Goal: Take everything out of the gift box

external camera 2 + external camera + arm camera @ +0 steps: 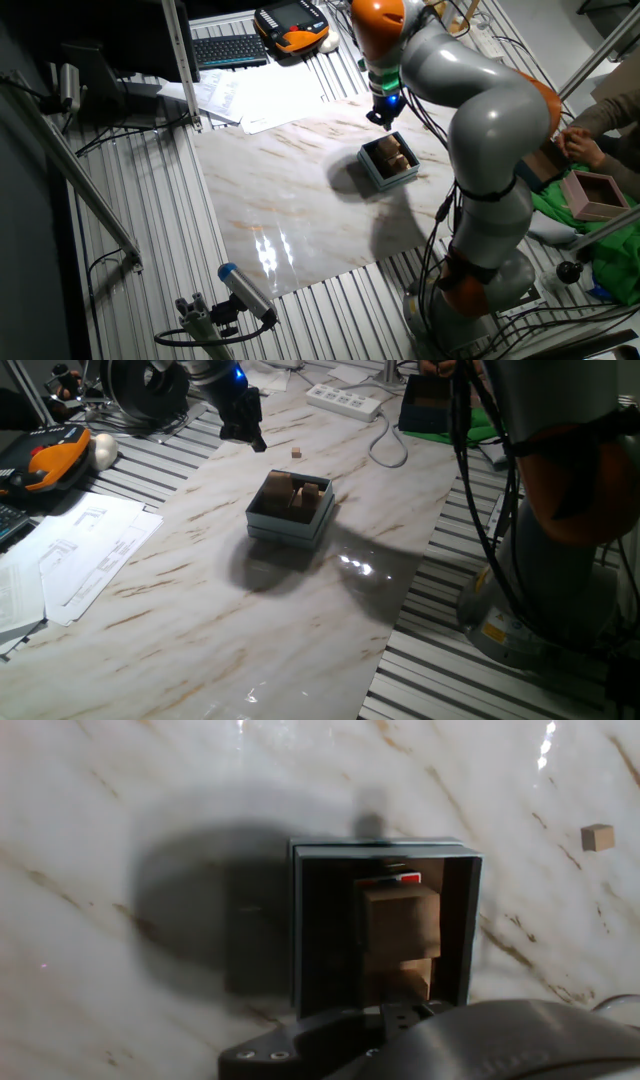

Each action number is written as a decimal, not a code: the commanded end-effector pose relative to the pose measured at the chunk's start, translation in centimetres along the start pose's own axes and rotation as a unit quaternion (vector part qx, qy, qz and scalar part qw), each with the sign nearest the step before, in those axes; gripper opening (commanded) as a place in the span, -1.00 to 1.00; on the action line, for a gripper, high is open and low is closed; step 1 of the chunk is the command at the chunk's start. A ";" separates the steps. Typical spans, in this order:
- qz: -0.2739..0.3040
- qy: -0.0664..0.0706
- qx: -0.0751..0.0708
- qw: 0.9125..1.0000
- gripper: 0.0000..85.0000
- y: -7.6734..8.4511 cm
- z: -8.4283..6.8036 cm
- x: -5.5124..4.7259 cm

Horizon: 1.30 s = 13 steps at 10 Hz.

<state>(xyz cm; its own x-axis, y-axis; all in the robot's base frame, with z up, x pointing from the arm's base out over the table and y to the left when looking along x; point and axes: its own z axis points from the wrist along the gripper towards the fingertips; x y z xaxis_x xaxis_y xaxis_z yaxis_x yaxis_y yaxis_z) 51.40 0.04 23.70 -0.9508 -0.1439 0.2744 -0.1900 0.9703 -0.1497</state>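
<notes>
While jaws hover, gift box (385, 925) below.

No readable text anywhere. The paper sheets (70, 560) at the edge of the desk carry printed lines and diagrams, too small and blurred to make out. The yellow sticker (493, 628) on the robot base shows dark marks, not legible. The keyboard (228, 49) keys and the orange-and-black handheld pendant (293, 25) show no characters that can be read. A red-and-white label shows inside the gift box (385, 925), by the wooden blocks (400, 920), too small to read.
</notes>
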 end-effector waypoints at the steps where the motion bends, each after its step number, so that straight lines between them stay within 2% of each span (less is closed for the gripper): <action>1: -0.003 0.001 -0.001 1.000 -1.00 0.0 0.0 0.0; 2: -0.003 -0.006 -0.001 1.000 -1.00 0.0 0.0 0.0; 3: 0.000 -0.029 -0.020 0.999 -1.00 0.0 0.0 0.0; 4: 0.003 -0.038 -0.027 0.999 -1.00 0.0 0.0 0.0; 5: -0.002 -0.039 -0.023 0.999 -1.00 0.0 0.0 0.0; 6: -0.021 -0.045 -0.028 0.998 -1.00 0.0 0.0 0.0; 7: -0.028 -0.052 -0.064 0.996 -1.00 0.0 0.0 0.0; 8: -0.035 -0.053 -0.048 0.997 -1.00 0.0 0.0 0.0; 9: -0.032 -0.061 -0.041 0.997 -1.00 0.0 0.0 0.0; 10: -0.027 -0.061 -0.046 0.997 -1.00 0.0 0.0 0.0; 12: -0.018 -0.074 -0.035 0.996 -1.00 0.0 0.0 0.0; 13: -0.021 -0.057 -0.035 0.998 -1.00 0.0 0.0 0.0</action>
<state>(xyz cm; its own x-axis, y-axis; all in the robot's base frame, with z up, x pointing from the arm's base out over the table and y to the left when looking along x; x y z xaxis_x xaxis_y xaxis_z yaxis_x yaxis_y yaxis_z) 51.40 0.02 23.72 -0.9654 -0.2002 0.1671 -0.2138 0.9746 -0.0672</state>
